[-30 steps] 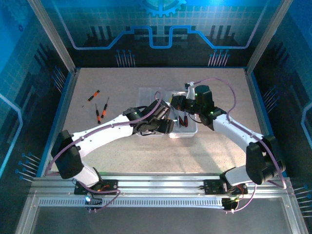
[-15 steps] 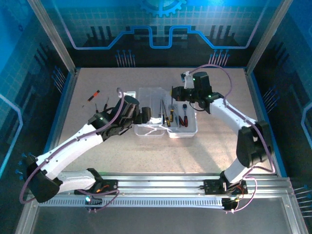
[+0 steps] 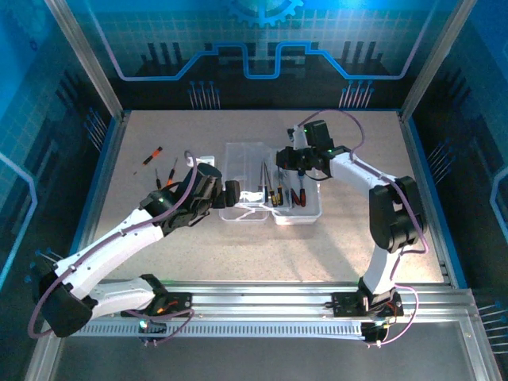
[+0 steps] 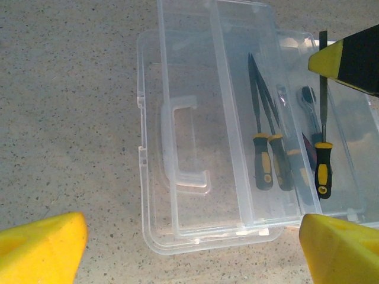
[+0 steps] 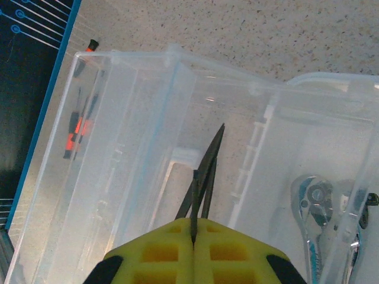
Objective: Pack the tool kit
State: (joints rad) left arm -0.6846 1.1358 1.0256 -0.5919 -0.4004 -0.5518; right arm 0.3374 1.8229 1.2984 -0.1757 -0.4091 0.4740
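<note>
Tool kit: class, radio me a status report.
Left gripper open, left of case. Right gripper shut on file shaft over open case. Far left, loose screwdrivers on table.

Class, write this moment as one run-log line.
left pincer: open, empty, near clear rectangular plastic case | right pincer: shut on thin black-and-yellow-handled tool over case | loose: orange-handled screwdrivers

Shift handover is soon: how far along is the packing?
Done: several tools already lie in the open case. In hand: the right gripper is shut on a file at the case; the left gripper is open, holding nothing. Left: the loose screwdrivers on the table, then closing the lid.
</note>
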